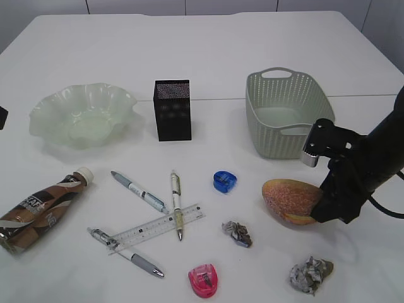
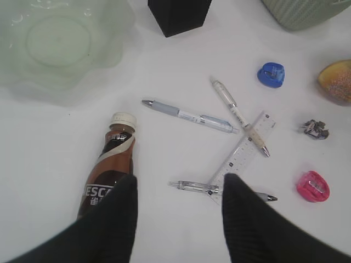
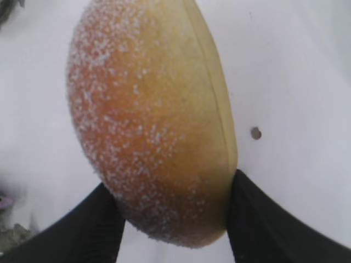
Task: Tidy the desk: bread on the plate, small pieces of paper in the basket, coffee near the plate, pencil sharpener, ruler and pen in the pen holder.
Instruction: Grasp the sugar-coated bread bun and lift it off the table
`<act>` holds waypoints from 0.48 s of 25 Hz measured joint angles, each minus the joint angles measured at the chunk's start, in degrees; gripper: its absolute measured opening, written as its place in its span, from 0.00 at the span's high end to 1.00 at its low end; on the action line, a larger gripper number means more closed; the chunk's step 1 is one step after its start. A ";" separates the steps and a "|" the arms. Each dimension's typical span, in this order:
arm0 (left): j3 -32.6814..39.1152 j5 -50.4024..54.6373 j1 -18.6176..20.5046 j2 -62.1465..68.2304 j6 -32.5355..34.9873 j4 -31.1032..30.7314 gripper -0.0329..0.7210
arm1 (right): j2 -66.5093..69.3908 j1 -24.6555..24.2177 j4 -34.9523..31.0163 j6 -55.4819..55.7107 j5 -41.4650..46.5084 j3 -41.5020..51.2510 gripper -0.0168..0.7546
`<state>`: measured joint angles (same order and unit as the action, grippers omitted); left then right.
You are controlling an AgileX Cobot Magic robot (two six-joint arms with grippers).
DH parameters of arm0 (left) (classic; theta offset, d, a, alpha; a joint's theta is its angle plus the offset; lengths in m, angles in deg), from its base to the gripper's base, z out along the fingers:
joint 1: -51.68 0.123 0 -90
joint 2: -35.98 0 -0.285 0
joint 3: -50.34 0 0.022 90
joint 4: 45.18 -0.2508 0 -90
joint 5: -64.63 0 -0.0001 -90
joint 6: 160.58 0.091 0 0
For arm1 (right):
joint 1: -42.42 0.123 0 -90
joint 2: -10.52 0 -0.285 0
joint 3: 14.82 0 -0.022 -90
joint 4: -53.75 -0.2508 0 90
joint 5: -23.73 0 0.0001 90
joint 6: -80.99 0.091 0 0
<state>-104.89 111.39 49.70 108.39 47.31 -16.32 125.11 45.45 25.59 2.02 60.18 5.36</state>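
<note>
Right jaws (image 3: 173, 219) sit on either side of the bread (image 1: 290, 200), one finger against each flank at its near end. From the wrist view they look closed on it. In the exterior view the bun stands tilted on edge, its lower rim at or just above the counter (image 1: 208, 50); I cannot tell which.

Left jaws (image 2: 178, 216) are open and hold nothing, hovering over the coffee (image 2: 108, 164) and the ruler (image 2: 241, 150).

Risks as I judge them:
- The grip is only on the end of the bun. It is soft and rounded, so it could pivot or squeeze out between the fingers on lift.
- Too hard a squeeze would crush it.
- The plate (image 1: 82, 115) lies at the far left, well apart. The carry crosses over the pen holder (image 1: 172, 109), pens and sharpeners, so a low pass could knock the holder, and a drop could scatter the small items.
- The plate's ruffled rim may catch the bun or fingers on a shallow approach.
- The basket (image 1: 287, 110) stands just behind the right arm, which could nudge it while rising.
</note>
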 joint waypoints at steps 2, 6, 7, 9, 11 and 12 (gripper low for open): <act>0.00 0.00 0.00 0.00 0.00 0.00 0.47 | 0.00 0.00 0.00 -0.09 0.00 0.00 0.48; 0.00 0.00 0.00 0.00 0.00 0.00 0.47 | 0.00 0.00 -0.05 -0.55 0.00 0.00 0.59; 0.00 0.00 0.00 0.00 0.00 0.00 0.47 | 0.00 0.00 -0.05 -0.65 0.00 0.00 0.62; 0.00 0.00 0.00 0.00 0.00 0.00 0.47 | 0.00 0.00 -0.14 -0.78 0.24 0.00 0.64; 0.00 0.00 0.00 0.00 0.00 0.00 0.47 | 0.00 0.00 -0.71 -0.78 0.48 0.00 0.65; 0.00 0.00 0.00 0.00 0.00 0.00 0.47 | 0.00 0.00 -1.37 -0.78 0.78 0.00 0.65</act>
<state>-104.89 111.39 49.70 108.39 47.31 -16.32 125.11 45.45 24.22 1.24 60.95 5.36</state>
